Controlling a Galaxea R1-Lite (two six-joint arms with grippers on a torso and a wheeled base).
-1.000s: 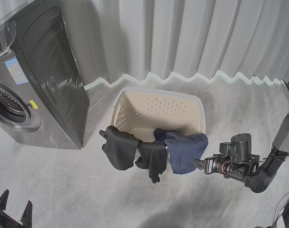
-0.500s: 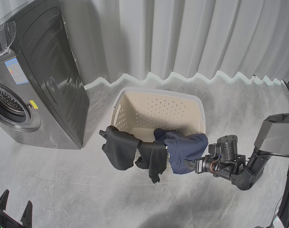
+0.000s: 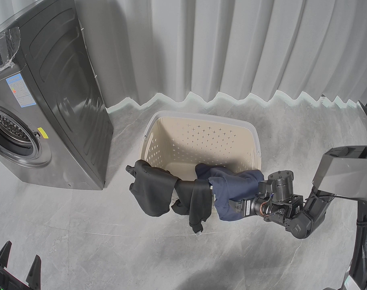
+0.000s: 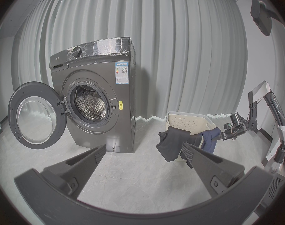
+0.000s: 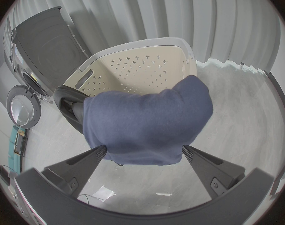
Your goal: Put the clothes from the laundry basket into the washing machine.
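A cream plastic laundry basket [image 3: 201, 115] with a white rim and star-shaped holes stands on the grey stone-look floor [image 3: 111, 242] in the middle of the head view. Two garments are draped over its near rim. A navy-blue knitted garment [image 3: 231, 186] hangs over the right part of that rim, partly inside the basket and partly down its outer wall. A black garment [image 3: 155, 190] hangs to its left, touching it, with one fold reaching past the basket's left corner and a narrow strip dropping lower near the middle.

The right hand [image 3: 233, 204] comes in from the right edge of the frame, level with the hanging part of the blue garment and pressed against its right lower side. In the right wrist view its two dark fingers [image 5: 97, 152] are spread wide, released, with the blue cloth's bottom hem lying between their tips.

The left hand [image 3: 18, 258] sits in the lower left corner of the head view, well apart from the basket, its fingers also spread and holding nothing.

The dark grey front-loading washing machine [image 3: 50, 113] fills the left side of the frame. Its round door [image 4: 36, 114] is swung open and the steel drum [image 4: 89, 102] shows. Pale pleated curtains [image 3: 231, 37] hang behind everything.
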